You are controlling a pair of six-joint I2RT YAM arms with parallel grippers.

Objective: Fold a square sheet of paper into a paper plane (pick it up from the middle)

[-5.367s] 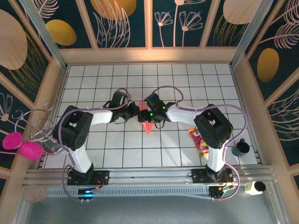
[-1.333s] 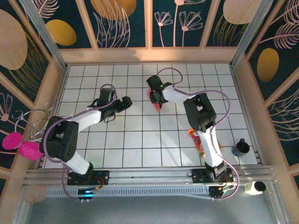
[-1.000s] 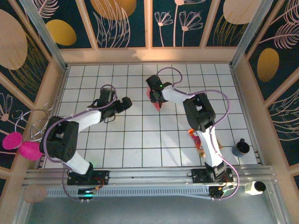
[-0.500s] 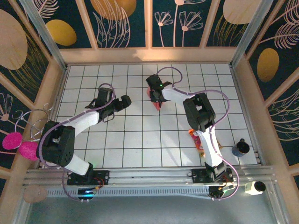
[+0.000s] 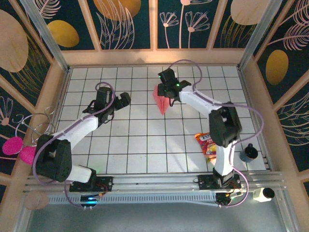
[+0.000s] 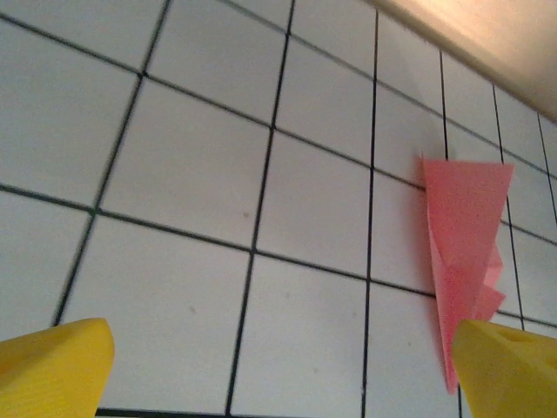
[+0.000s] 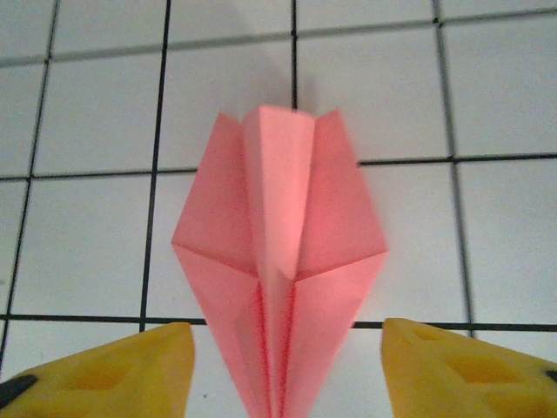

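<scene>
Top external view: the paper plane [image 5: 161, 100] lies flat on the tiled table [image 5: 145, 150] toward 12 o'clock from its centre, with the wide tail at 12 and the sharp tip at 6. The right gripper [image 5: 166, 89] hovers at the tail end. In the right wrist view, its yellow fingers [image 7: 113, 370] stand apart on either side of the plane [image 7: 278, 261], white tile shows between each finger and the paper, and they grasp nothing. The left gripper [image 5: 123, 100] sits at 9 o'clock of the plane, well apart from it. From the left wrist its jaws are spread as wide as they go over bare tile, empty, and the plane [image 6: 466, 244] shows at 3 o'clock. A red and yellow snack packet [image 5: 206, 144] rests at 4 o'clock of the plane, near the right arm.
</scene>
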